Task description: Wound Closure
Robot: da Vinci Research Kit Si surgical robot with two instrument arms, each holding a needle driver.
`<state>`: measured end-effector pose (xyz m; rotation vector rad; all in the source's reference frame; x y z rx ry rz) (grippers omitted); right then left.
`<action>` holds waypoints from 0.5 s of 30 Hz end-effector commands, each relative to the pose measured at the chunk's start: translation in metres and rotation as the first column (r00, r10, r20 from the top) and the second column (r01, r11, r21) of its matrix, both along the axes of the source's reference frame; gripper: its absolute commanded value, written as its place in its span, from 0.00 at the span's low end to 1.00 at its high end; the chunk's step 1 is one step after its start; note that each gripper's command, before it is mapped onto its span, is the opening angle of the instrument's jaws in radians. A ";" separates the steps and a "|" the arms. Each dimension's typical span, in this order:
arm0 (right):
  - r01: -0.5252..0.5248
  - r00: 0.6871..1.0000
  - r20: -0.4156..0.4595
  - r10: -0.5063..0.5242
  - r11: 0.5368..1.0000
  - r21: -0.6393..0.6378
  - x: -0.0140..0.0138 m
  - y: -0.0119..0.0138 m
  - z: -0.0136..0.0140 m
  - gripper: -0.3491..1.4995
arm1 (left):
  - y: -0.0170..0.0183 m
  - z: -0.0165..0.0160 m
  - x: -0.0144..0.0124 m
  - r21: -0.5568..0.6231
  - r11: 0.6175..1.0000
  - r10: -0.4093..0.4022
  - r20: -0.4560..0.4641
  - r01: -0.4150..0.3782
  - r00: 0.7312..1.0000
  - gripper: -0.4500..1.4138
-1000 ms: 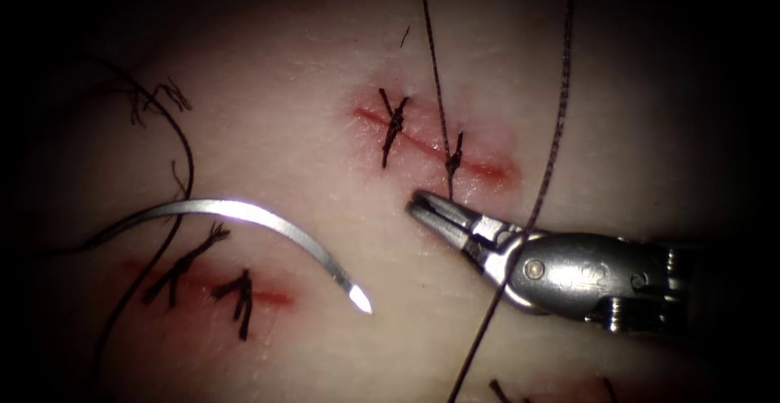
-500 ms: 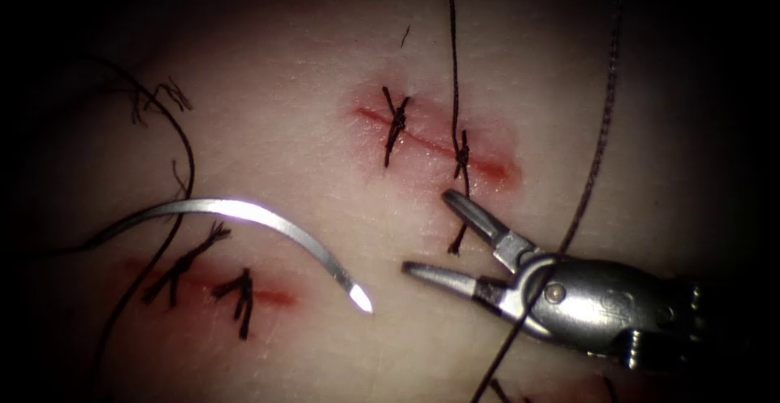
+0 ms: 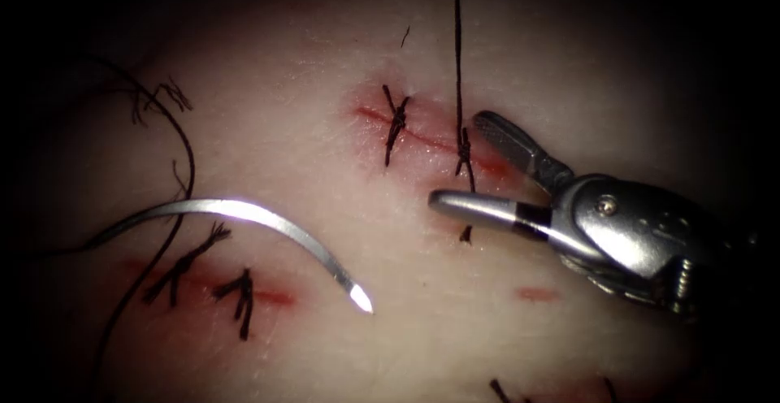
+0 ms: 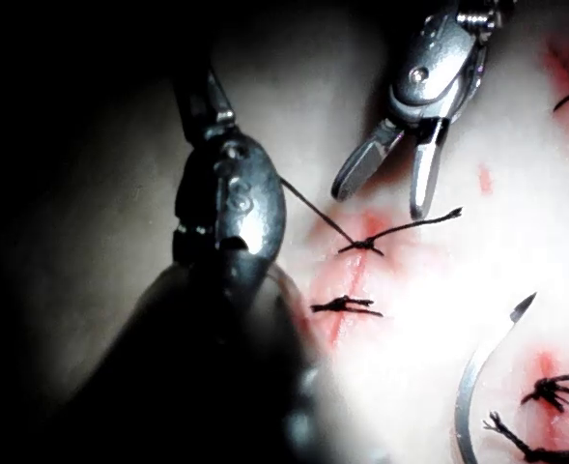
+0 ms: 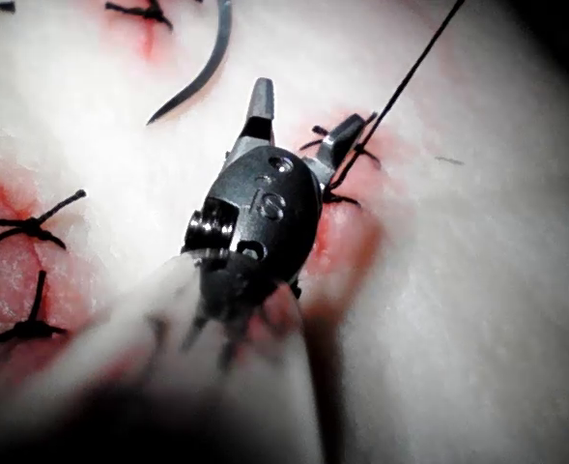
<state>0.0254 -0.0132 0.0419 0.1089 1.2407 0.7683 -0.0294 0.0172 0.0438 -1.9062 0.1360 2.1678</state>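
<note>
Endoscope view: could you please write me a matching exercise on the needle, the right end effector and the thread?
1 needle
2 right end effector
3 thread

A open, holding nothing, astride the knot
B taut, running up from the knot
C lying free on the tissue, left of the cut

Pairs: 1-C; 2-A; 3-B

A: Endoscope — where's it sit?
B: Above and in front, facing down on the tissue (image 3: pixel 341 70), close in. Right arm's tool (image 3: pixel 479 163) enters from pic right.
A: Wrist cams?
B: Each v. close, looking along its own shaft: left arm's tool (image 4: pixel 228 193), right arm's tool from behind.
A: Overlap?
B: All 3 share the stitched cut (image 3: pixel 431 139), taut thread (image 3: pixel 457 45) and needle (image 3: pixel 244 212).
</note>
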 end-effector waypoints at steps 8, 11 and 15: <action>-0.010 0.999 0.044 0.010 1.000 -0.001 0.0021 0.0028 0.0042 0.87 | -0.0006 -0.0008 -0.0016 -0.002 1.000 0.008 0.014 -0.008 1.000 0.00; -0.013 0.999 0.049 0.013 1.000 -0.004 0.0033 0.0029 0.0050 0.90 | -0.0006 -0.0007 -0.0019 -0.003 1.000 0.010 0.014 -0.010 1.000 0.00; -0.009 0.999 0.044 0.009 1.000 -0.004 0.0046 0.0032 0.0054 0.91 | -0.0008 -0.0007 -0.0021 -0.006 1.000 0.014 0.020 -0.014 1.000 0.00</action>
